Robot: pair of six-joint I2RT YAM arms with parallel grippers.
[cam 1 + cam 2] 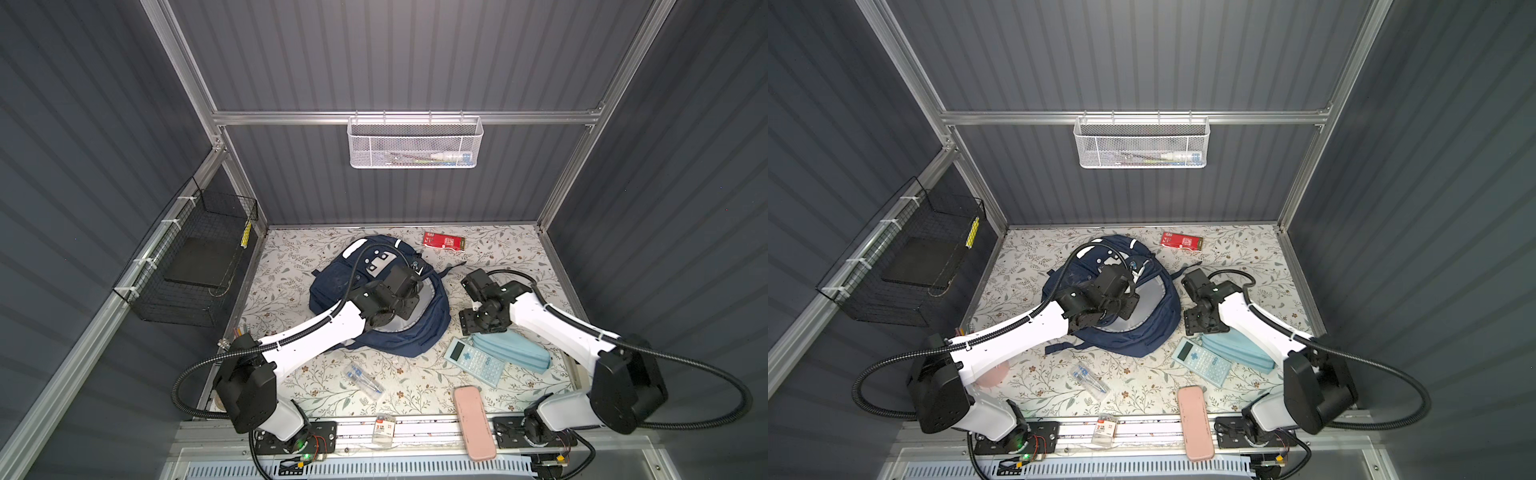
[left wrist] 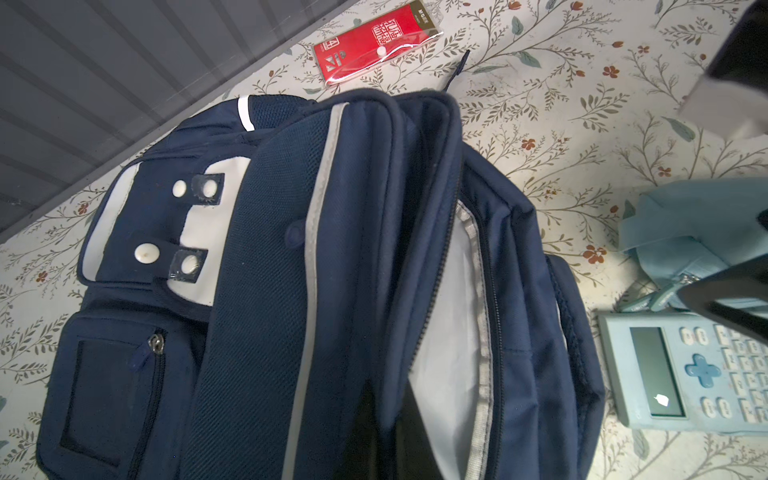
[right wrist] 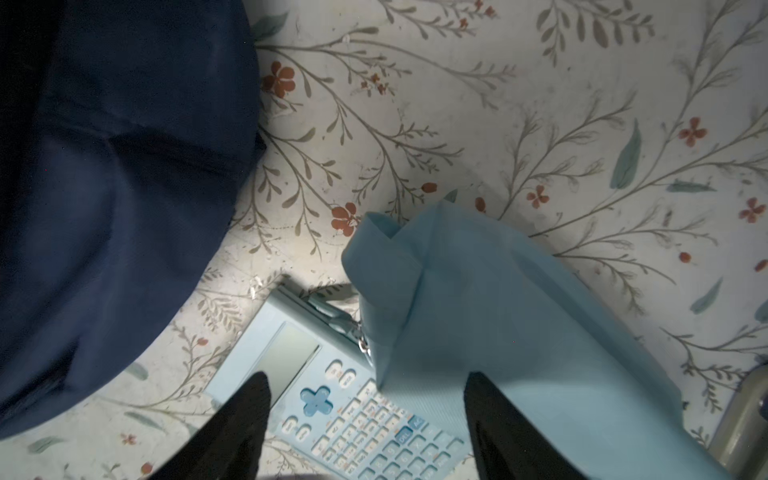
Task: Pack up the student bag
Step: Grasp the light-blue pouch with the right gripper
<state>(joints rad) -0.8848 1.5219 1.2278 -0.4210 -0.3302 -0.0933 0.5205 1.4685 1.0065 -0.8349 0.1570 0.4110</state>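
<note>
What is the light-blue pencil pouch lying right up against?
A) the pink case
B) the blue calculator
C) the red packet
B: in the right wrist view, the light-blue pencil pouch overlaps one edge of the blue calculator.

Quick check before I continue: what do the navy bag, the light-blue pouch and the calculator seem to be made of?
Student bag: matte navy woven fabric, with a mesh-textured panel, grey strips and smooth pale lining. Pouch: thin soft light-blue cloth; it folds and creases. Calculator: probably hard plastic; smooth pale-blue shell, moulded keys.
</note>
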